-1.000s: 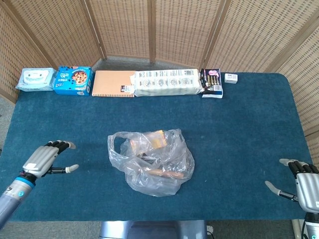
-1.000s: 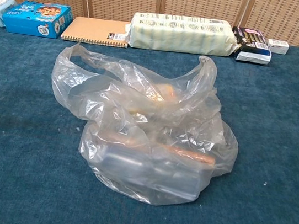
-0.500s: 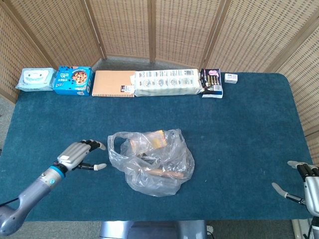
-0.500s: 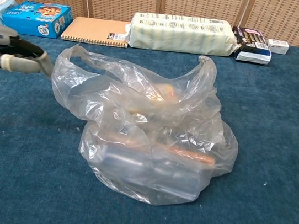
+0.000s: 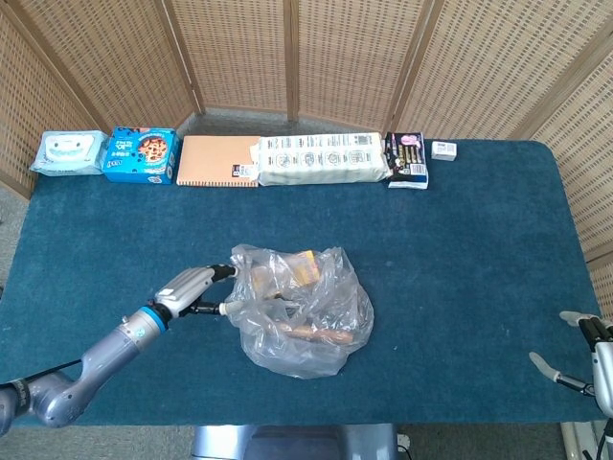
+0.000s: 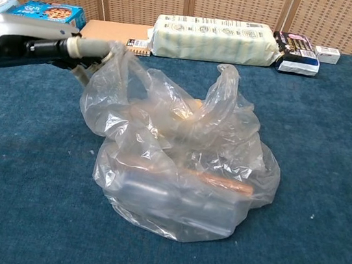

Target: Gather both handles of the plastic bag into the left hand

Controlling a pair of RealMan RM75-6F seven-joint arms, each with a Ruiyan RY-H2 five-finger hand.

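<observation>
Plastic bag [image 5: 299,311] just below frame centre in the head view, on the blue table [image 5: 460,249]; fills the middle of the chest view. Thin, clear, crinkled film: looks soft, light and slippery, likely to collapse and slide rather than hold a shape. Some weight inside from brownish and dark items, not identifiable through the folds, so probably anchored well enough for the handles to be pulled up.

Left hand [image 5: 194,288] at the bag's left edge, fingers [image 6: 91,48] reaching into the near handle [image 6: 117,58] at upper left of the chest view; film lifted there, but whether pinched or merely hooked cannot be told. Second handle [image 6: 226,80] standing free, right of centre, untouched. Best purchase, by judgement: the bunched top of each loop, not the flat side film, which would stretch or tear.

Right hand [image 5: 586,355] at the lower right corner of the head view, fingers apart, holding nothing, well apart from the bag.

Along the top edge: wipes pack [image 5: 67,153], blue box [image 5: 141,155], tan notebook [image 5: 218,160], long pale packet [image 5: 322,158], dark box [image 5: 406,159], small white box [image 5: 443,149]. Printing present on several; none legible.
</observation>
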